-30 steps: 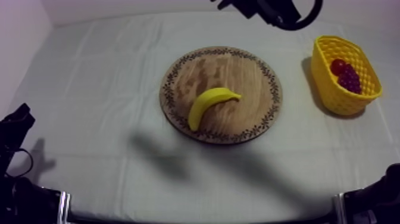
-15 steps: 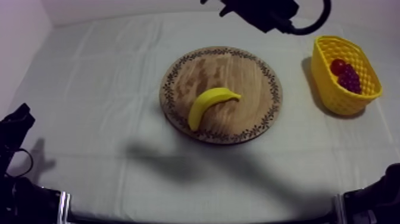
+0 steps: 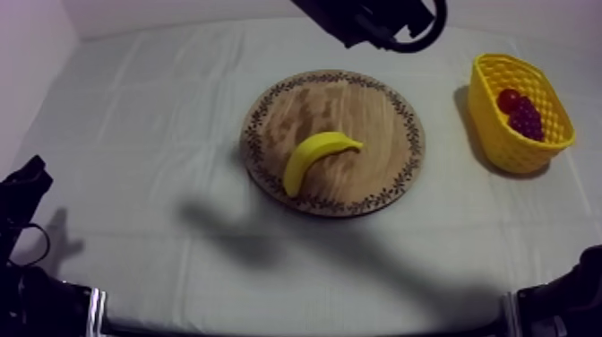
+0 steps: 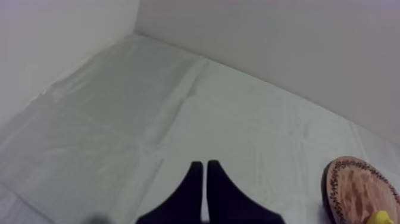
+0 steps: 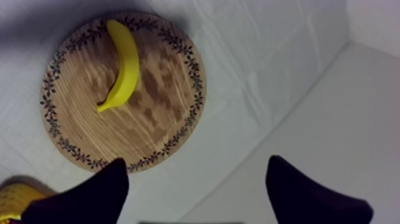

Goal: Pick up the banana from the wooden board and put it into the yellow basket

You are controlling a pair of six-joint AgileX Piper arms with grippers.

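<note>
The yellow banana lies curved on the round wooden board at the table's middle. My right arm hangs high over the table's far edge, behind the board. In the right wrist view my right gripper is open, its fingers spread wide with nothing between them, well above the banana and board. My left gripper is shut as a narrow wedge over bare cloth, and it rests low at the left. The yellow basket stands at the right.
A small red fruit and a bunch of grapes lie in the basket. The arm's shadow falls on the cloth in front of the board. The board's edge is far from my left gripper. Open cloth surrounds the board.
My right arm has moved left along the table's far edge, from near the basket towards the back of the board. Banana, board and left arm have not moved.
</note>
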